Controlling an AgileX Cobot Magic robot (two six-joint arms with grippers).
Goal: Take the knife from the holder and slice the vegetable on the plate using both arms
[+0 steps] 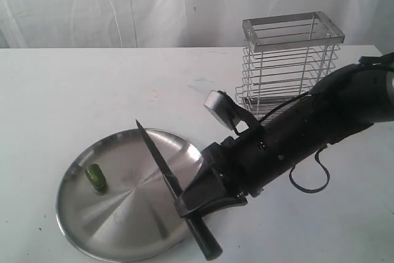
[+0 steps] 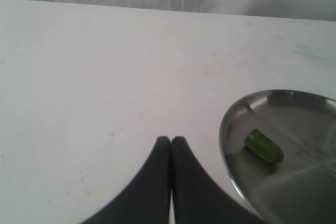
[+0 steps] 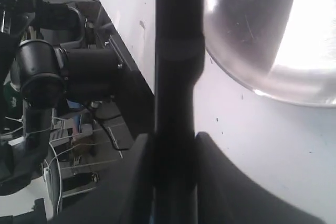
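Now | knife [image 1: 161,165] handle between right jaws | blade over plate [image 1: 117,220]

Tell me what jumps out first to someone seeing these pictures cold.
The right gripper is clamped on the knife by its black handle, the blade slanting over the right side of the plate. A small green vegetable lies in one piece on the plate's left side. The wire holder stands at the back right, and the left gripper hangs shut over the table beside the plate.
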